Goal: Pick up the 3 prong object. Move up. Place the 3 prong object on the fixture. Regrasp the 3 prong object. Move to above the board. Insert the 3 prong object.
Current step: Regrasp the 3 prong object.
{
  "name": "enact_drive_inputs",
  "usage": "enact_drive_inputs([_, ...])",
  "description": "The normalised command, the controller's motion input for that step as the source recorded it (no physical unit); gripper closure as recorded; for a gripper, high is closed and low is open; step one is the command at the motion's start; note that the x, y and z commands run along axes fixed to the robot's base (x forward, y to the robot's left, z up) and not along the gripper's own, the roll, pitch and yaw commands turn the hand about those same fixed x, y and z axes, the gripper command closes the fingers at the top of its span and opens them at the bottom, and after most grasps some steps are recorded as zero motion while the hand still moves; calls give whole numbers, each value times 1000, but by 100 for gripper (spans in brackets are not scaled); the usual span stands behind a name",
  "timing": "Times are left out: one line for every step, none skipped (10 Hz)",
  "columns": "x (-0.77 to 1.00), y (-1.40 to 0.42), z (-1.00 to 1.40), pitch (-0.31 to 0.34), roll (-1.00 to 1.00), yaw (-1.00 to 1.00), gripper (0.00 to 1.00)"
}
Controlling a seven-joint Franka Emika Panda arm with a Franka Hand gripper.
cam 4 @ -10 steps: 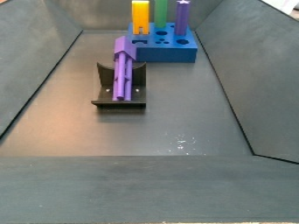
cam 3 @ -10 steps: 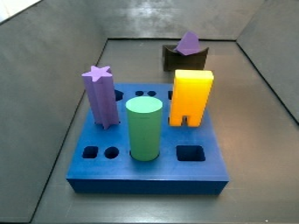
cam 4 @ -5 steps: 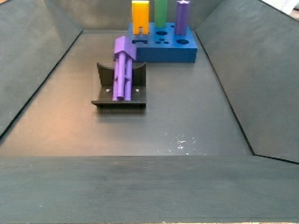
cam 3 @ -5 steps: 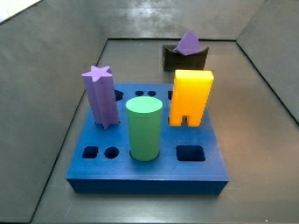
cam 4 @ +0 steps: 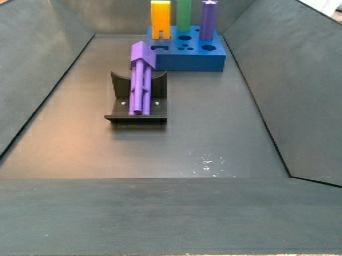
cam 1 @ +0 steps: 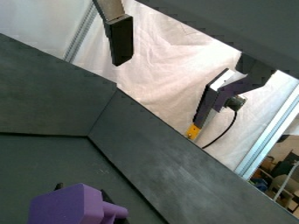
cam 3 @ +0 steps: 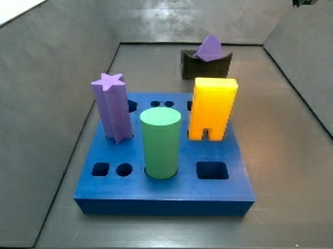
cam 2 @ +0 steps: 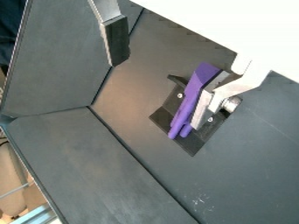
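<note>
The light-purple 3 prong object lies along the dark fixture, with nothing holding it. In a side view it shows as a purple tip on the fixture behind the blue board. My gripper hangs high above them, open, with only floor between its fingers. In a wrist view the object on the fixture lies below one finger. The gripper also shows open in a wrist view, with the object's end at the frame's edge.
On the board stand a purple star-topped post, a green cylinder and a yellow block. Sloped grey walls enclose the floor. The board sits at the far end past the fixture.
A small dark part has come into sight at the top edge of a side view. The object, fixture and board have not moved.
</note>
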Motion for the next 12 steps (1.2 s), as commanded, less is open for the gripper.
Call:
enact_drive_inputs([34, 39, -1000, 36, 108, 241, 0])
enact_drive_inputs([35, 39, -1000, 30, 107, 228, 0])
enact_drive_inputs([45, 38, -1000, -11, 104, 198, 0])
enact_drive_inputs([58, 33, -1000, -68, 91, 165, 0])
enact_drive_inputs([71, 31, -1000, -103, 78, 123, 0])
enact_drive_inputs([76, 29, -1000, -112, 71, 99, 0])
enact_drive_inputs([85, 26, -1000, -118, 75, 52, 0])
enact_drive_inputs([93, 23, -1000, -112, 76, 12, 0])
enact_drive_inputs([100, 20, -1000, -100, 72, -10, 0])
enact_drive_inputs([102, 20, -1000, -86, 72, -23, 0])
enact_drive_inputs([112, 15, -1000, -59, 71, -38, 0])
enact_drive_inputs([107, 9, -825, -28, 65, -44, 0])
